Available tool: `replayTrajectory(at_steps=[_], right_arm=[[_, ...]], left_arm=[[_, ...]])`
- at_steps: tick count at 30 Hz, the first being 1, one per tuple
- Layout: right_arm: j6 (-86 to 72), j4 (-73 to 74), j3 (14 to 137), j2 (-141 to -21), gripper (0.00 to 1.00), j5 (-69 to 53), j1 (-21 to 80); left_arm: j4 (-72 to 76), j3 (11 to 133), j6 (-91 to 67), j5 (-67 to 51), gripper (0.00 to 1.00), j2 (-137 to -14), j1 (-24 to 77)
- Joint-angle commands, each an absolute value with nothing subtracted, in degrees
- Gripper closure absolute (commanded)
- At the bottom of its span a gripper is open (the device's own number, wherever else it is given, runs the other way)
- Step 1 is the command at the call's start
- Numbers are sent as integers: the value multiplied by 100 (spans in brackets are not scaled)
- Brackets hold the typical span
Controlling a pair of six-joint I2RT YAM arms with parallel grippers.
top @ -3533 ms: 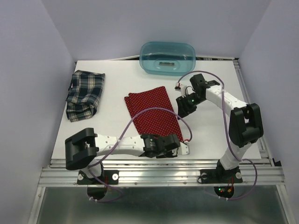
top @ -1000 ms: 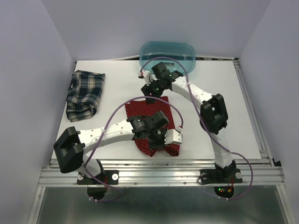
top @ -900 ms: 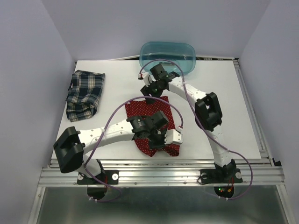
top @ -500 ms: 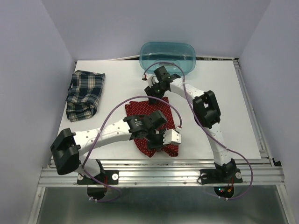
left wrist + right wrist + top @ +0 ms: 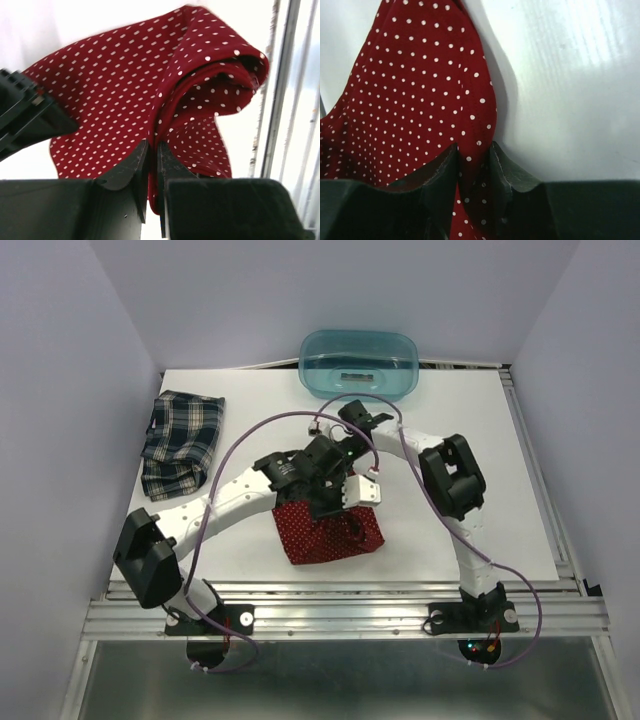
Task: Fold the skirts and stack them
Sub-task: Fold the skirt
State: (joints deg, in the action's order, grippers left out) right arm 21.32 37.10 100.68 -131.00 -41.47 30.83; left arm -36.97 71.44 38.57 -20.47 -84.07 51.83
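The red skirt [image 5: 337, 533] with tiny white dots lies bunched at the table's front middle, and its upper part is lifted. My left gripper [image 5: 328, 502] is shut on a fold of it. In the left wrist view, the cloth [image 5: 125, 85] is pinched in the narrow gap of the left gripper [image 5: 152, 146] and hangs in a loop to the right. My right gripper [image 5: 338, 452] sits just behind, shut on another edge. In the right wrist view, red cloth [image 5: 420, 90] fills the space inside the right gripper [image 5: 474, 148]. The plaid skirt [image 5: 182, 443] lies crumpled at the far left.
A translucent teal tub [image 5: 360, 363] stands at the back middle of the white table [image 5: 470, 420]. Both arms and their purple cables cross above the table's centre. The metal rail [image 5: 340, 615] runs along the near edge.
My left gripper has carried the skirt's near edge up and toward the back. My right gripper has moved left and down and closed on the far edge. The skirt now lies shorter and bunched.
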Motion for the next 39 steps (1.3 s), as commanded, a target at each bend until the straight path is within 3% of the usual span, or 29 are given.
replayTrajectory(at_steps=[1, 19, 39], right_arm=[[2382, 4184, 9607, -13009, 64, -4210, 3146], [2531, 4280, 9448, -12911, 64, -4271, 3199], [2435, 4298, 9817, -13052, 61, -3938, 3199]], left_arm=[[-3718, 7471, 4341, -1907, 100, -8560, 4914], [-3323, 7893, 5203, -1591, 100, -9395, 4017], [-2312, 7181, 5528, -1354, 100, -9598, 3762]])
